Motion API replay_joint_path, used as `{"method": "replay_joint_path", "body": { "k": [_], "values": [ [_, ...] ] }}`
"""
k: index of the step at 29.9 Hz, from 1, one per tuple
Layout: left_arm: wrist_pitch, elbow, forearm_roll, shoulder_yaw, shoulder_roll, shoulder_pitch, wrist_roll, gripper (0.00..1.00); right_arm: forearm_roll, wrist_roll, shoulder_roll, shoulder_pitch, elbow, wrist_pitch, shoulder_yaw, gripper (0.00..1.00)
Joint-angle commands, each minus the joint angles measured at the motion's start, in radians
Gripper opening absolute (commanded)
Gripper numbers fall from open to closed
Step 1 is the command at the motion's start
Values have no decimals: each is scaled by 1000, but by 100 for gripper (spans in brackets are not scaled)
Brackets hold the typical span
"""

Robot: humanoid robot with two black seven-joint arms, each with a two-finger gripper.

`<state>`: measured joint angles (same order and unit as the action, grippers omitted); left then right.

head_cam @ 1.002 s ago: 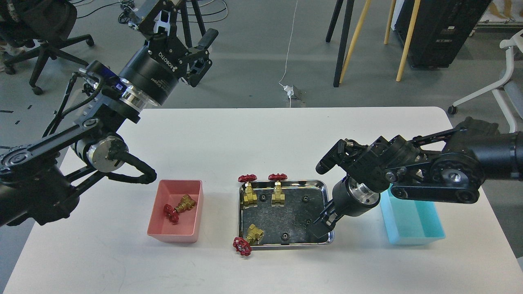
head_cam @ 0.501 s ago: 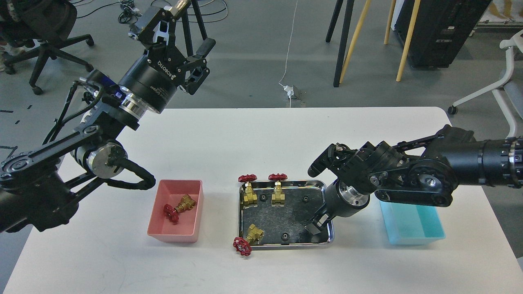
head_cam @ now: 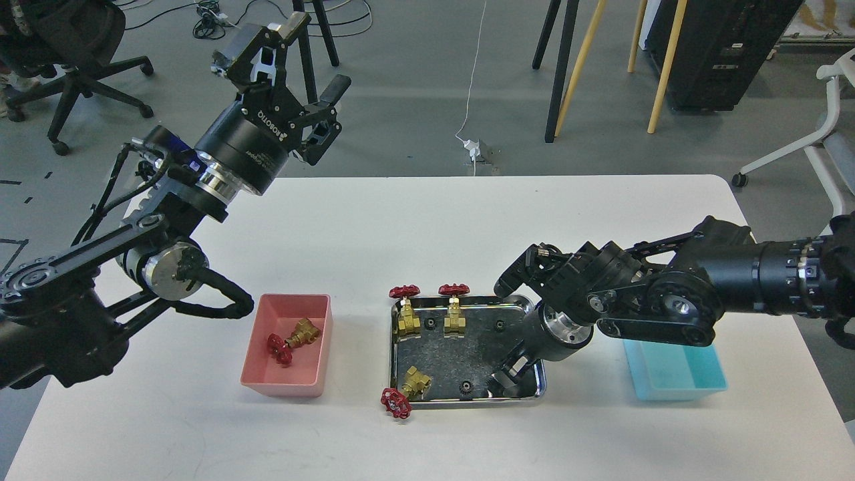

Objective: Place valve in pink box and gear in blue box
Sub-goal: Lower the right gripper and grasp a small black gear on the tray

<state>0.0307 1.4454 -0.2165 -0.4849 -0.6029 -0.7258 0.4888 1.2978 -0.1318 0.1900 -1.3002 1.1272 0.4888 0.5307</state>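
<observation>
One valve (head_cam: 294, 336) lies in the pink box (head_cam: 314, 384) at the front left. Two valves (head_cam: 405, 310) (head_cam: 454, 308) stand upright at the back of the steel tray (head_cam: 467, 401). A third valve (head_cam: 407, 389) lies at the tray's front left, its red handwheel over the rim. Tiny black gears (head_cam: 431, 324) (head_cam: 499, 325) (head_cam: 465, 386) lie in the tray. My right gripper (head_cam: 505, 375) reaches down into the tray's front right corner; its fingers are dark and blur together. The blue box (head_cam: 674, 377) sits to the right, partly under my right arm. My left gripper (head_cam: 299, 65) is open and empty, high above the table's far left.
The white table (head_cam: 414, 227) carries only the two boxes and the tray. Beyond its far edge there are an office chair (head_cam: 73, 73), tripod legs (head_cam: 568, 67), a black case (head_cam: 721, 47) and a power cable on the floor.
My right arm has swung left and lowered, bringing its gripper further into the tray's front right corner, over a gear seen there before. My left gripper has shifted slightly left.
</observation>
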Motion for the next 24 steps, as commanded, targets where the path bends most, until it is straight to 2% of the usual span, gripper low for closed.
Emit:
{"method": "replay_joint_path", "body": {
  "k": [1, 24],
  "values": [
    [0, 0, -1, 0, 0, 5, 0, 88, 0, 0, -9, 9, -10, 0, 0, 54],
    [2, -7, 0, 2, 5, 6, 0, 89, 1, 0, -47, 44, -87, 0, 2, 49]
  ]
}}
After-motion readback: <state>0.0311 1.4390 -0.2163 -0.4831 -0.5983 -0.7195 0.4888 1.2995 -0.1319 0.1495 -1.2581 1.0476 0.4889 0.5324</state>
